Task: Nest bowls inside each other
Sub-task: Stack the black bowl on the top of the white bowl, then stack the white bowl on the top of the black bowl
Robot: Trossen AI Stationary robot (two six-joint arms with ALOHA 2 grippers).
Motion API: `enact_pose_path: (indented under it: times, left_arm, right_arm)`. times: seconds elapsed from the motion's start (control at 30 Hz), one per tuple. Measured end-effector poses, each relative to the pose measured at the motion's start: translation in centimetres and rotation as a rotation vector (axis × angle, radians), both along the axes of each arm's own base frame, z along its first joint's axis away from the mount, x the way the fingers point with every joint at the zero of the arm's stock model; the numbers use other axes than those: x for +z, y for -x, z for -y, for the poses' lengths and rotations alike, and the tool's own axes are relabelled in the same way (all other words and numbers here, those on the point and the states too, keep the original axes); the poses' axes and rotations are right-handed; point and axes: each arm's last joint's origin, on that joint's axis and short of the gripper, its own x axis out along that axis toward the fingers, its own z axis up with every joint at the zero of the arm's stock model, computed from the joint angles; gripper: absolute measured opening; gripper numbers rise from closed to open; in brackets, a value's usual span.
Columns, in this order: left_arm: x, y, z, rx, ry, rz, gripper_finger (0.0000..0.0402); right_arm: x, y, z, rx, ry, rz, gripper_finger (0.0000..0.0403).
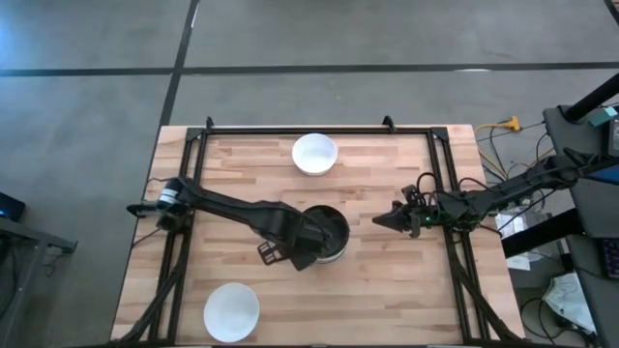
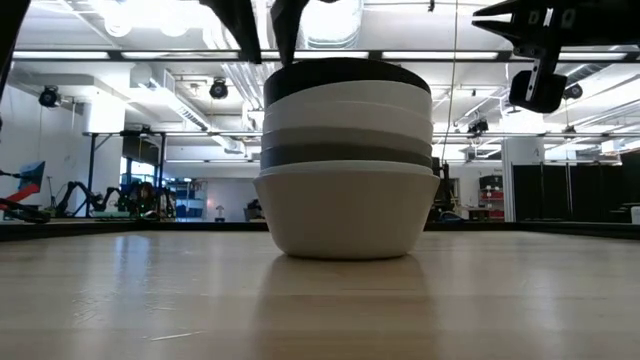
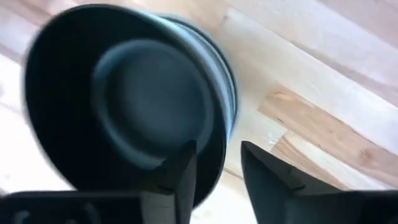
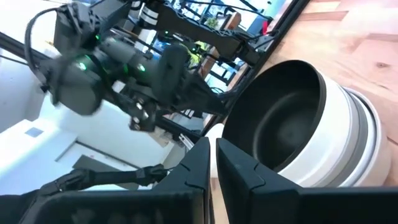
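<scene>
Left gripper (image 3: pixel 217 177) hung over the black bowl (image 3: pixel 118 99) topping the stack (image 2: pixel 347 165), fingers apart astride its rim; right gripper (image 1: pixel 379 220) waited nearby, fingers together.

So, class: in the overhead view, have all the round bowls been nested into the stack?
No: two round white bowls sit apart from the black-topped stack.

Black bowl (image 3: pixel 130 99) topping a stack on pale wood table (image 3: pixel 323 87), left gripper (image 3: pixel 217 168) fingers parted, one finger (image 3: pixel 180 174) inside the rim, other outside
</scene>
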Motion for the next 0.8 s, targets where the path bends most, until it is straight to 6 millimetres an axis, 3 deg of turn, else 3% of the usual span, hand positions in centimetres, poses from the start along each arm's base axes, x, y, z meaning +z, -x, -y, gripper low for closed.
enact_pose_path:
  times: [0.1, 0.2, 0.43, 0.67, 0.8]
  left_arm:
    - [1.0, 0.4, -0.1, 0.016, 0.018, 0.037, 0.0128]
    - [1.1, 0.5, -0.2, 0.027, 0.030, 0.039, 0.0119]
    - [-0.6, 0.5, -0.5, 0.067, 0.024, -0.021, 0.0010]
    - [-2.7, 0.7, -0.9, 0.083, 0.000, -0.092, 0.0002]
    - [-2.4, 1.1, -1.0, 0.124, -0.009, -0.089, 0.0001]
  right_arm:
    - [0.0, 0.0, 0.0, 0.000, -0.002, -0.002, 0.0023]
    - [0.0, 0.0, 0.0, -0.003, -0.001, -0.004, 0.0023]
    - [-0.1, 0.0, 0.1, -0.044, 0.001, -0.005, 0.0023]
    - [-0.1, 0.0, 0.2, -0.053, -0.006, -0.006, 0.0023]
    - [-0.1, 0.0, 0.2, -0.053, -0.024, -0.007, 0.0023]
